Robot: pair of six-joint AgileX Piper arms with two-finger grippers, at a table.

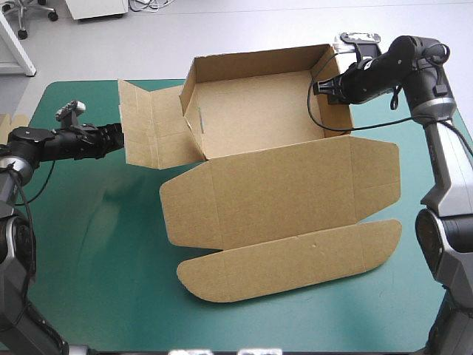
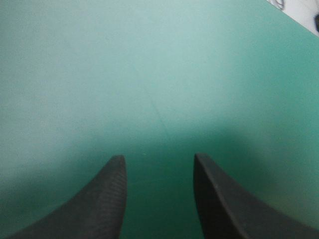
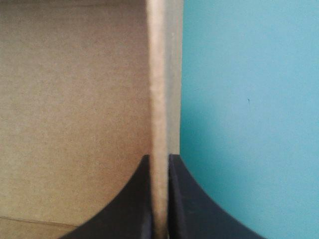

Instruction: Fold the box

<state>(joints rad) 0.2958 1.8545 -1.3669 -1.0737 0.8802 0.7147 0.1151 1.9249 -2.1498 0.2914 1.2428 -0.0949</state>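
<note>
At the far-left edge of the surface (image 1: 111, 259) you've got a bit of spare board (image 1: 13, 120). Next, the left jaws sit low, just left of the box's (image 1: 259, 111) swung-out left panel (image 1: 151, 126). They stand apart w/ nothing btw them, and the left wrist view shows only teal-green cover (image 2: 149, 74) ahead, so they're beside the panel, not on it. That panel is the main job left, in my read: it hangs out left of the tray, not turned over the left wall & tucked. It tilts up rather than lying flat. The box sits mid-surface toward the far side w/ far wall (image 1: 255, 63), left & right walls up, so the tray shape is approx there. The lid (image 1: 281, 192) lies flat on the near side, its rounded tuck flap (image 1: 288, 259) nearest you. On the right, the right jaws are clamped on the edge of the right wall (image 3: 158, 99), board pinched btw them, cover on the outer side. I'd call it well past halfway: tuck the left panel & you're about done.
</note>
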